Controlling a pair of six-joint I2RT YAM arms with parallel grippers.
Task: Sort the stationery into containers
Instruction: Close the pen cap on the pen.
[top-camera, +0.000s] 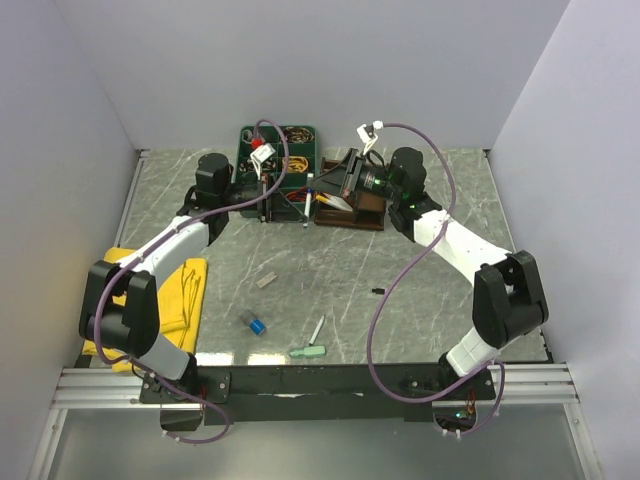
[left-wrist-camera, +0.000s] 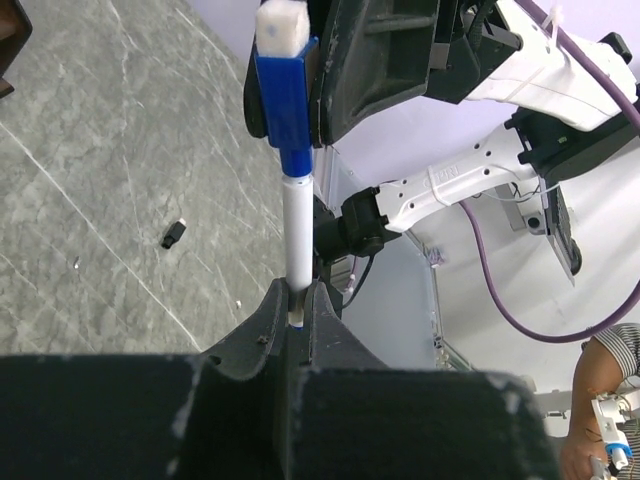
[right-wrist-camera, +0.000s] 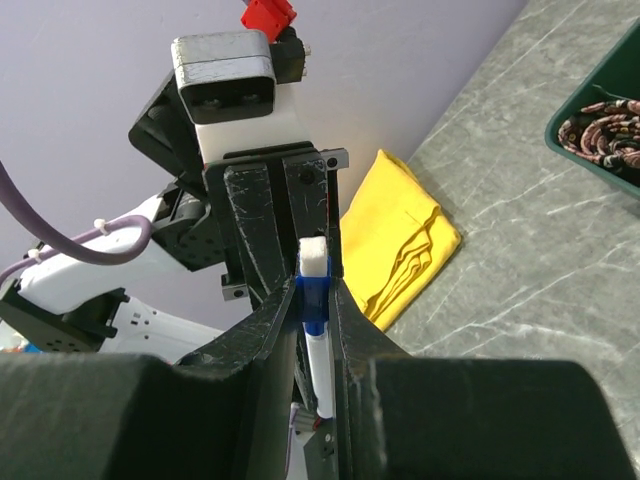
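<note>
Stationery lies scattered on the near half of the worktop (top-camera: 430, 310), not yet sorted: a mint marker (top-camera: 308, 351) by the front edge, a thin white pen (top-camera: 317, 328) just behind it, a loose blue cap (top-camera: 257, 325) to their left, then a pale grey bit (top-camera: 265, 281) and, well apart to the right, a tiny black bit (top-camera: 378, 291). A yellow cloth (top-camera: 180, 285) sits folded at the left edge beside the left arm. Farther back, both arms reach inward and meet over a single blue-and-white pen (left-wrist-camera: 297, 225) held off the worktop, just in front of the containers. The left tool (left-wrist-camera: 297, 300) is pressed together on the bare white barrel, fingers meeting around it with no gap to spare. The right tool (right-wrist-camera: 315, 300) stands only slightly apart, clamped across the pen's blue cap end (right-wrist-camera: 312, 290) from both sides. With each tool pinching an opposite end along the same line, the hold looks like either a handover from one arm to the other or work on the cap; which of the two cannot be told. Behind them stand the dark brown organiser (top-camera: 352, 222) and, beyond it to the left, a green tray (top-camera: 243, 140) with coiled items inside, so the pen seems close to being dropped into a compartment.
</note>
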